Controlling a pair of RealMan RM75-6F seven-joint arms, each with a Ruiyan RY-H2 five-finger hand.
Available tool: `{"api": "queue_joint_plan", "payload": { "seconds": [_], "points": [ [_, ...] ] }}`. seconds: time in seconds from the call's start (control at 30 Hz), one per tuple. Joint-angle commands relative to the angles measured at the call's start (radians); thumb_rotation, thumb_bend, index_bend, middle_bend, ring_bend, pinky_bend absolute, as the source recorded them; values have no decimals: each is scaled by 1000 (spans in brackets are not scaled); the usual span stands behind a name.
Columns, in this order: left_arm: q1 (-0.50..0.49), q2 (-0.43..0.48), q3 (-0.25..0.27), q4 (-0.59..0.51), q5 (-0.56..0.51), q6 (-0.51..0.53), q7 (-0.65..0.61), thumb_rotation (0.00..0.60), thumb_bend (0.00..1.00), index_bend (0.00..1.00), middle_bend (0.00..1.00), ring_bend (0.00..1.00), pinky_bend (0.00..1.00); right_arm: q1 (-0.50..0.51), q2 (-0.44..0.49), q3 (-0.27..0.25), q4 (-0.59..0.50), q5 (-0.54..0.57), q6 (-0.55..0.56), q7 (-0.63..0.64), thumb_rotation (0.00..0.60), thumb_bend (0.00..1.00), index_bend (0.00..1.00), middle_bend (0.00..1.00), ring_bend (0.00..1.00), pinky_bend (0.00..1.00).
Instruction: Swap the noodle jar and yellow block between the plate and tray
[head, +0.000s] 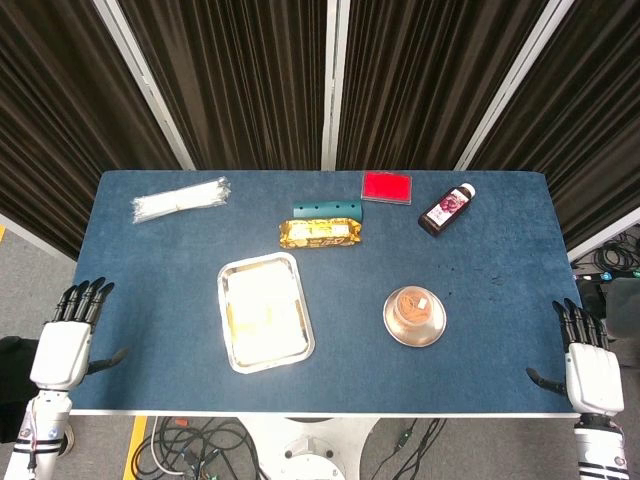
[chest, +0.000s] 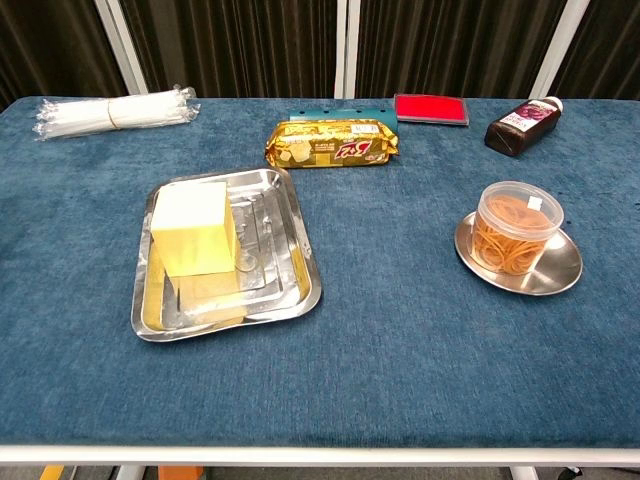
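Swap not started, by the look of it. Yellow block (chest: 194, 228) sits in the tray (chest: 292, 210), toward its left side; noodle jar (chest: 515, 228) stands upright on the plate (chest: 560, 272). Both moves remain: jar to tray, block to plate, and one of them probably has to park on the table first.

Left hand (head: 66, 340) and right hand (head: 588, 363) hover at the near corners of the table (head: 480, 290), fingers extended and apart, holding nothing, well apart from both task items. Chest view doesn't show them at all.

Materials:
- Block: matte pale yellow cuboid, flat faces, looks like foam or sponge, can't confirm from here.
- Tray: polished metal rectangle, rounded corners, raised lip, mirrors the block.
- Jar: clear plastic, short cylinder, lidded, orange-brown noodle coils inside.
- Plate: small round metal dish, shiny, clearly wider than the jar.
- Table cover: blue felt-like fabric.

Back row: bundle of clear straws (chest: 115, 113), gold foil biscuit pack (chest: 330, 143) with a teal block (head: 328, 209) behind it, flat red case (chest: 430, 109), dark bottle (chest: 520, 127) lying down.
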Motion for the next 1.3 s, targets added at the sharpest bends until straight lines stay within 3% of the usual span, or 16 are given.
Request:
{"api": "queue_joint_plan", "payload": {
  "seconds": [0.03,0.27,0.5,0.8,1.13,1.23,1.3],
  "points": [
    [1,-1,3,0,4,3,3,600,15,87,50,0,68,2,3,-1,-5,-4,-1,-3,600,0,0,0,0,0],
    [-5,3,0,-4,8,-2,7,600,15,88,50,0,68,32,11,7,-28,8,-44,-34,600,0,0,0,0,0],
    [-10,-13,5,20,12,-10,-2,600,14,88,50,0,68,144,3,58,-69,83,-183,-154,600,0,0,0,0,0],
    [-7,-27,5,51,13,-1,-21,600,14,87,50,0,68,334,-77,119,-79,254,-381,-351,600,0,0,9,0,0],
    [-3,-33,4,72,14,9,-38,600,14,90,50,0,68,467,-178,120,-27,399,-471,-463,600,5,0,47,0,3],
    [-2,-38,4,80,13,10,-45,600,14,95,50,0,68,491,-201,117,-10,420,-474,-474,600,27,0,87,15,62],
    [0,-39,5,85,13,12,-49,600,14,95,50,0,68,504,-217,113,4,419,-467,-478,600,55,29,150,87,157]
  ]
}}
